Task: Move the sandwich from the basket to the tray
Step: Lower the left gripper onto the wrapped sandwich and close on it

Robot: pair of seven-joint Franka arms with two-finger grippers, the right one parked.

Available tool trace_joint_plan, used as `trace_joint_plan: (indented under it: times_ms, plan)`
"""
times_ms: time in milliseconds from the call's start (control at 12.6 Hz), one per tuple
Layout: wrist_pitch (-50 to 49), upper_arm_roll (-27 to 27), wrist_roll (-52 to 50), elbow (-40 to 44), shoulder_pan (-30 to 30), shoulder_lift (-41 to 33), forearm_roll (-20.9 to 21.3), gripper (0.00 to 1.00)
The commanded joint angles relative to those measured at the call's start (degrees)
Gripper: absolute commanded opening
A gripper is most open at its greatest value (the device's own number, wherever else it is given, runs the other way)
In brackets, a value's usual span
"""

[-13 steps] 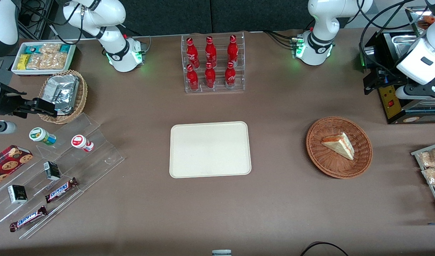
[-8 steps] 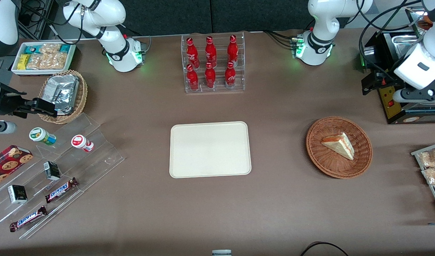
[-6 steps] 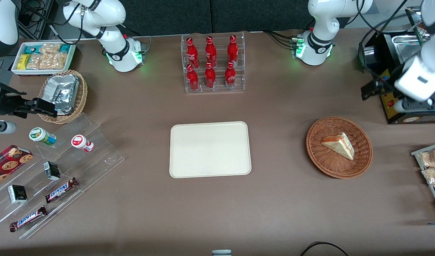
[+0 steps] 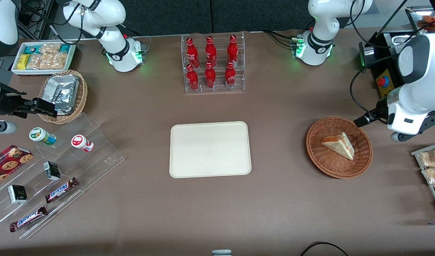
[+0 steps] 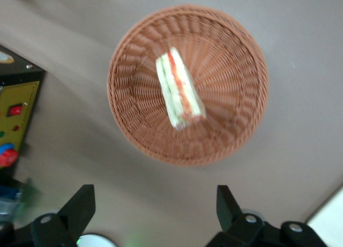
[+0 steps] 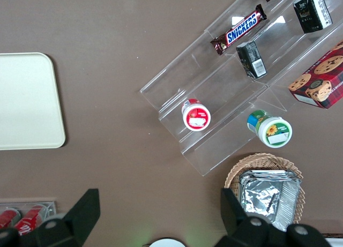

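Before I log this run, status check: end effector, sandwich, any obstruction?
End effector open, above table beside basket. Sandwich lying in basket, untouched. Tray bare, nothing blocking.

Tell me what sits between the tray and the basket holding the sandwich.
Nothing: the front view shows only bare brown tabletop between the tray and the basket. The open claw hovers above the basket.
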Motion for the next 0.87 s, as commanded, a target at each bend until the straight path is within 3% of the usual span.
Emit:
trace_joint_plan:
  times_ms: [0,317,792]
  plan:
    - [12.98,-0.11,-11.61,-11.23,1.7,-3.24,0.72,1.0]
    - [23.56,-0.2,-26.15,-12.06,1.61,5.18,0.72,1.0]
    - [30.26,-0.11,-26.96,-12.41,1.61,15.47,0.89,1.0]
